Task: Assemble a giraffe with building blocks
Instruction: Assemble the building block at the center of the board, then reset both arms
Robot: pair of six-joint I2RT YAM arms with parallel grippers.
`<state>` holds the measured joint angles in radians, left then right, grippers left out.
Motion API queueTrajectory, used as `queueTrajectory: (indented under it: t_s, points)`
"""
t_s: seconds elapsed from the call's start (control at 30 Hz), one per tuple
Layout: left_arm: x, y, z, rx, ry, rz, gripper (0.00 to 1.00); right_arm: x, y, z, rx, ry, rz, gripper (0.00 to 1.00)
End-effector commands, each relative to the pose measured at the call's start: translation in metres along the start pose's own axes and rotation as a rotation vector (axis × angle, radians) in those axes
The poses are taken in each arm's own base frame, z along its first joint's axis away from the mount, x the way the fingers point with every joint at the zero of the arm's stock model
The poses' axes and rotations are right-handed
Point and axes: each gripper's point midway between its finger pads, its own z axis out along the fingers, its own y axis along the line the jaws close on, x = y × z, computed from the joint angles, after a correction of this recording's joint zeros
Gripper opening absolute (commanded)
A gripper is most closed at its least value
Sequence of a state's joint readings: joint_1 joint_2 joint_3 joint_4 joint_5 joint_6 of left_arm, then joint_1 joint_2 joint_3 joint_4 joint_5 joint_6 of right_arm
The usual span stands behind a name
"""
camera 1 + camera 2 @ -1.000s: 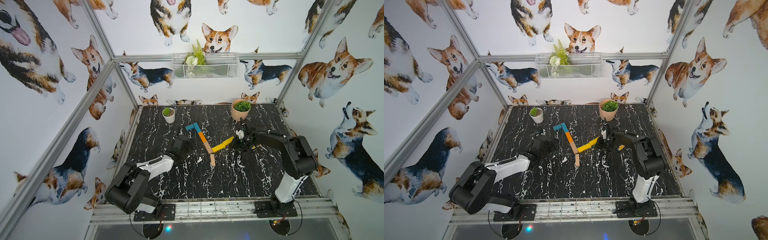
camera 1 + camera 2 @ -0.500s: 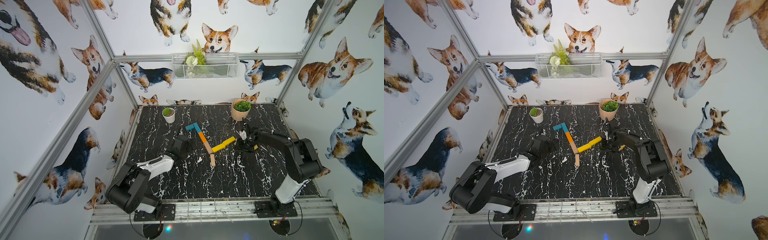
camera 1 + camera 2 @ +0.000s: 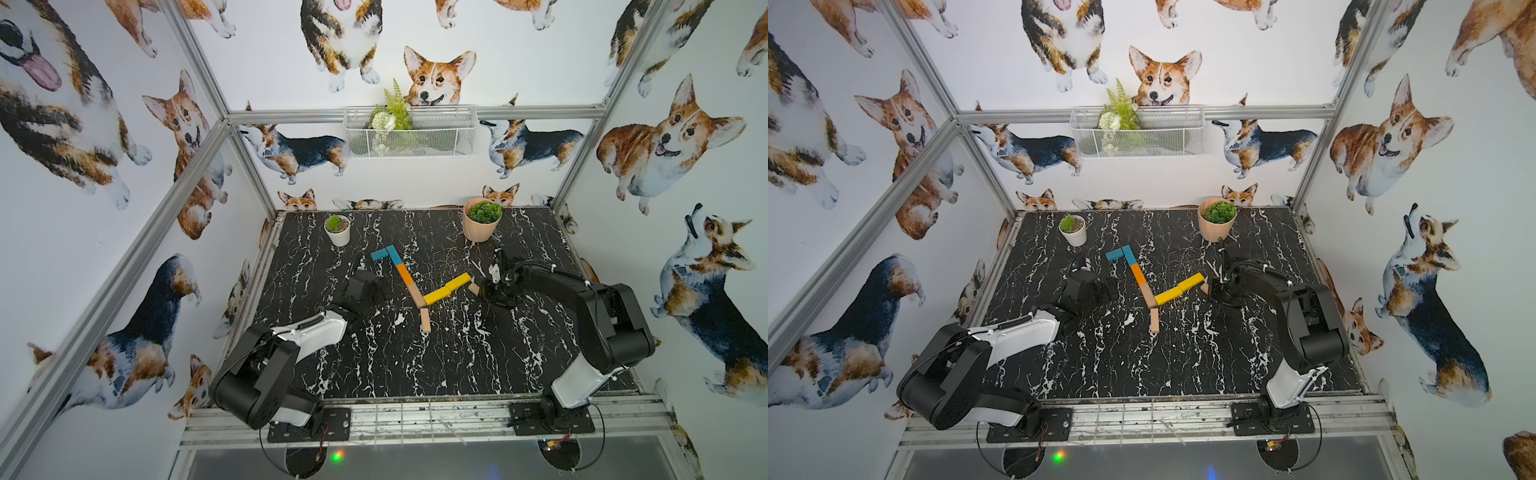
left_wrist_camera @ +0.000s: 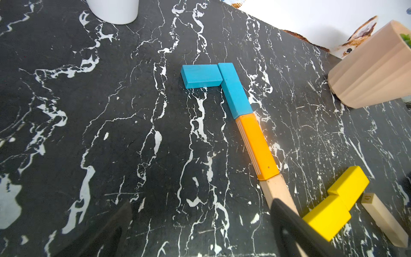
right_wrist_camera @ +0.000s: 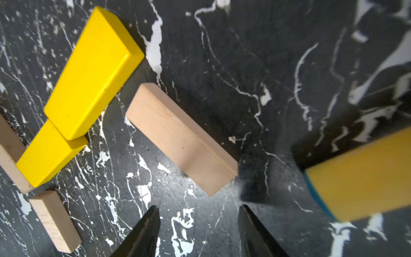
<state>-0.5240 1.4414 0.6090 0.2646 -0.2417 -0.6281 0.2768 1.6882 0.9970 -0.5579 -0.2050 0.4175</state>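
Entry: we are logging the giraffe (image 3: 413, 293) lying flat on the middle of the table (image 3: 415, 374). It has a teal head (image 4: 201, 75), an orange-and-tan neck (image 4: 256, 146), two yellow blocks (image 5: 93, 73) as the body, and one tan front leg (image 3: 425, 321). A loose tan block (image 5: 181, 139) is lying flat just beside the far end of the body. The right wrist view is showing a thin gap between them, so we are reading it as not touching.

The right gripper (image 5: 198, 208) is hovering just short of that block's near end, with its jaws apart and nothing between them. The left gripper (image 4: 201, 204) is hanging near the neck, jaws spread wide and empty.

Handling, as we are judging it: the tan block is looking like a small, stiff, light wooden plank. It is smooth-faced and likely sliding readily on the glossy top. We are favouring a pinch across its narrow width at mid-length, where the long sides are running parallel. A push on one end is risking a spin into the yellow blocks, which are sitting loose and looking just as easy to knock.
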Motion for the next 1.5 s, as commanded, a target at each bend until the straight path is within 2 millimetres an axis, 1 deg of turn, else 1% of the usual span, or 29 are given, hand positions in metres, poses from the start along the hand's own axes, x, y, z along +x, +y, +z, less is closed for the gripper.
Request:
queueTrajectory:
  t_s: [0.0, 0.13, 0.33, 0.57, 0.63, 0.67, 0.73, 0.77, 0.83, 0.9, 0.93, 0.97, 1.03, 1.07, 1.13, 1.23, 1.3, 1.33, 1.37, 1.4, 1.47]
  points:
    - [-0.005, -0.001, -0.002, 0.003, -0.023, 0.002, 1.0, -0.005, 0.003, 0.007, -0.036, 0.004, 0.013, 0.6]
    - [-0.004, -0.001, -0.001, 0.003, -0.019, 0.002, 1.0, -0.007, 0.005, 0.015, -0.049, 0.016, 0.014, 0.58]
    - [-0.005, 0.0, -0.002, 0.002, -0.024, 0.005, 1.0, -0.01, 0.005, 0.02, -0.047, 0.025, 0.007, 0.56]
    - [-0.005, -0.001, -0.002, 0.003, -0.024, 0.005, 1.0, -0.013, 0.004, 0.02, -0.032, 0.023, 0.004, 0.55]
    - [-0.006, -0.001, -0.002, 0.001, -0.025, 0.006, 1.0, -0.013, 0.002, 0.015, -0.017, 0.02, 0.001, 0.55]
    - [-0.006, 0.0, -0.002, 0.0, -0.026, 0.007, 1.0, -0.013, 0.002, 0.011, -0.01, 0.016, 0.0, 0.55]
    - [-0.007, 0.0, -0.003, -0.001, -0.03, 0.009, 1.0, -0.015, 0.002, -0.007, 0.004, -0.016, -0.007, 0.57]
    - [-0.008, 0.0, -0.003, -0.001, -0.031, 0.012, 1.0, -0.018, 0.003, -0.018, 0.01, -0.04, -0.012, 0.59]
    - [-0.009, 0.0, -0.003, -0.005, -0.037, 0.017, 1.0, -0.029, 0.002, -0.048, 0.045, -0.131, -0.023, 0.62]
    - [-0.01, 0.0, -0.002, -0.008, -0.039, 0.018, 1.0, -0.044, -0.006, -0.078, 0.113, -0.248, -0.023, 0.7]
    - [-0.01, 0.0, -0.002, -0.01, -0.039, 0.022, 1.0, -0.054, -0.014, -0.099, 0.175, -0.344, -0.02, 0.73]
    - [-0.01, -0.001, -0.002, -0.01, -0.037, 0.023, 1.0, -0.062, -0.022, -0.115, 0.219, -0.421, -0.012, 0.77]
    - [-0.01, -0.001, -0.002, -0.014, -0.026, 0.034, 1.0, -0.073, -0.033, -0.14, 0.288, -0.57, -0.031, 0.83]
    - [-0.011, -0.003, -0.003, -0.012, -0.026, 0.044, 1.0, -0.078, -0.036, -0.148, 0.31, -0.642, -0.072, 0.87]
    - [-0.011, -0.004, -0.004, -0.014, -0.036, 0.068, 1.0, -0.083, -0.046, -0.154, 0.356, -0.774, -0.1, 0.87]
    - [-0.012, -0.01, -0.009, -0.007, -0.059, 0.148, 1.0, -0.083, -0.069, -0.151, 0.431, -0.998, -0.106, 0.83]
    - [-0.013, -0.013, -0.012, -0.002, -0.068, 0.186, 1.0, -0.081, -0.08, -0.15, 0.434, -1.135, -0.108, 0.81]
    - [-0.013, -0.015, -0.013, 0.002, -0.07, 0.201, 1.0, -0.082, -0.082, -0.153, 0.408, -1.205, -0.108, 0.81]
    - [-0.014, -0.017, -0.015, 0.009, -0.074, 0.213, 1.0, -0.083, -0.084, -0.16, 0.392, -1.256, -0.097, 0.82]
    - [-0.013, -0.02, -0.016, 0.022, -0.068, 0.237, 1.0, -0.083, -0.086, -0.162, 0.415, -1.229, -0.102, 0.82]
    - [-0.014, -0.024, -0.02, 0.035, -0.054, 0.268, 1.0, -0.084, -0.09, -0.153, 0.437, -1.158, -0.139, 0.83]
